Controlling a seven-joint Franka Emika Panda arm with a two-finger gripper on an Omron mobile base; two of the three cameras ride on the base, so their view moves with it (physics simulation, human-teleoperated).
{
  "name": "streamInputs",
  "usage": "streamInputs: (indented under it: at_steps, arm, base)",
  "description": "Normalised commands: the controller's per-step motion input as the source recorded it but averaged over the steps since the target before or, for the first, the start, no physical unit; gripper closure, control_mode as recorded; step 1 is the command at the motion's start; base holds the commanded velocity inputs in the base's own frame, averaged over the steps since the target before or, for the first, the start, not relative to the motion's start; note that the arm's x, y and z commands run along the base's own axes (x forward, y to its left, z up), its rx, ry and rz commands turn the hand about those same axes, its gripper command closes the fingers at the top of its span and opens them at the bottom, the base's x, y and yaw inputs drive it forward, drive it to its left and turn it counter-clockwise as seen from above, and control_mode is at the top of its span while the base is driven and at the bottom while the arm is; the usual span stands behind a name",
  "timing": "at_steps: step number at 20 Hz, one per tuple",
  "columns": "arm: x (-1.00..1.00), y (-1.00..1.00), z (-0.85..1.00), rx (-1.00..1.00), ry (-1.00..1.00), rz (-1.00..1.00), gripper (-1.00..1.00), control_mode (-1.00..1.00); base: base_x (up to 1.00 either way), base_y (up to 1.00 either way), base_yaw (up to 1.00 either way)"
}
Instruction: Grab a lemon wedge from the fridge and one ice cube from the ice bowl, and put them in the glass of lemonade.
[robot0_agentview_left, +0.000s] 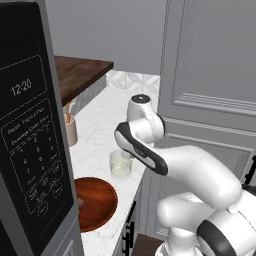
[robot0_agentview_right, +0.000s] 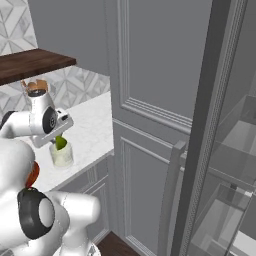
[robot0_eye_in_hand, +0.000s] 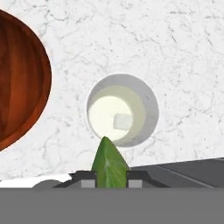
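My gripper is shut on the lemon wedge, a small green-yellow piece that sticks up between the two fingertips. Straight below it stands the glass of lemonade on the white marble counter, seen from above. A small pale ice cube lies in its yellowish liquid. From the right base view, the gripper hangs just over the glass with the wedge at its rim. The reddish-brown ice bowl sits close beside the glass. At far right, the fridge stands open, showing its shelves.
A dark microwave fills the left foreground. A beige utensil holder stands further back on the counter, under a dark wooden shelf. A tall grey panelled door with a bar handle rises right of the counter.
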Motion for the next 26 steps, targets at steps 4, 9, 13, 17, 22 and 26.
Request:
streamInputs:
  at_steps: [4,9,13,17,22,26]
  arm:
    - [0.6,0.28,-0.38,-0.02,0.0,0.0,1.0,-1.0]
    - [0.54,0.21,-0.43,-0.02,0.01,0.0,1.0,-1.0]
    - [0.5,0.24,-0.42,-0.03,0.0,0.0,1.0,-1.0]
    - [0.5,0.26,-0.37,-0.03,0.0,0.0,1.0,-1.0]
    - [0.06,0.08,0.01,-0.01,-0.01,0.0,-1.0,-1.0]
    - [-0.51,-0.03,0.58,0.0,-0.1,0.0,-1.0,-1.0]
  base:
    - [0.0,0.0,0.0]
    - [0.0,0.0,0.0]
    - [0.0,0.0,0.0]
    - [0.0,0.0,0.0]
    - [0.0,0.0,0.0]
    - [0.0,0.0,0.0]
